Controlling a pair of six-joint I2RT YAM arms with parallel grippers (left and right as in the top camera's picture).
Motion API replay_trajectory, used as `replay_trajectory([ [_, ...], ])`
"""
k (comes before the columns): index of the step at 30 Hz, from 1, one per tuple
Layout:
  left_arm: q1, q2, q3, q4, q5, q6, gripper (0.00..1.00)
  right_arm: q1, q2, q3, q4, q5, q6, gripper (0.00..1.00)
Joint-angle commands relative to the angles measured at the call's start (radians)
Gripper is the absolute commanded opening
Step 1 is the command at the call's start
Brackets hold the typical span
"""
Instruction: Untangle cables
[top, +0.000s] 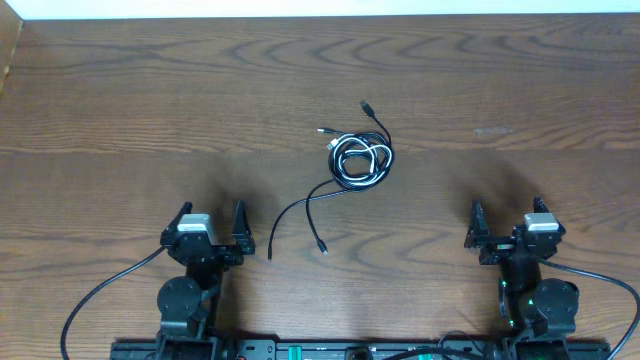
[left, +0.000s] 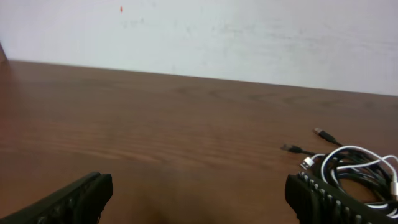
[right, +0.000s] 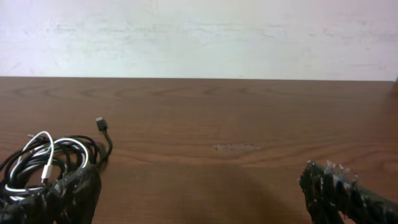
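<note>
1. While both arms sit at the near edge, the cables (top: 360, 158) lie bundled mid-desk (top: 120, 100), black and white loops coiled together.
2. Left claw (top: 210, 218) spread wide, empty.
3. Right claw (top: 507, 218) likewise apart, gripping nothing.

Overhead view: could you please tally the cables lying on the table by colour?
White cable: 1
Black cables: 2, judging by the four black free ends that show; the tangle hides how they run inside the coil.
Total: 3
</note>
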Motion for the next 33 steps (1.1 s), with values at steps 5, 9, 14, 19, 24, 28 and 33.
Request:
replay_trajectory([
  [5,0.004,0.052,0.104,-0.145,-0.014,-0.087,0.95,0.007,0.024,0.076,-0.076,0.021,0.072,0.99],
  [9,0.004,0.173,0.208,-0.240,-0.013,-0.087,0.94,0.007,0.114,0.164,-0.138,0.031,0.084,0.99],
  [14,0.004,0.356,0.351,-0.320,-0.006,-0.087,0.94,0.007,0.262,0.274,-0.200,0.031,0.084,0.99],
  [19,0.004,0.533,0.506,-0.428,-0.005,-0.087,0.94,0.007,0.430,0.398,-0.252,0.031,0.119,0.99],
  [24,0.004,0.715,0.678,-0.573,0.053,-0.087,0.94,0.007,0.604,0.556,-0.373,0.020,0.151,0.99],
  [28,0.004,0.843,0.800,-0.712,0.098,-0.087,0.94,0.007,0.742,0.715,-0.526,0.012,0.150,0.99],
  [33,0.004,0.990,0.969,-0.935,0.102,-0.087,0.94,0.007,0.844,0.852,-0.583,-0.058,0.128,0.99],
])
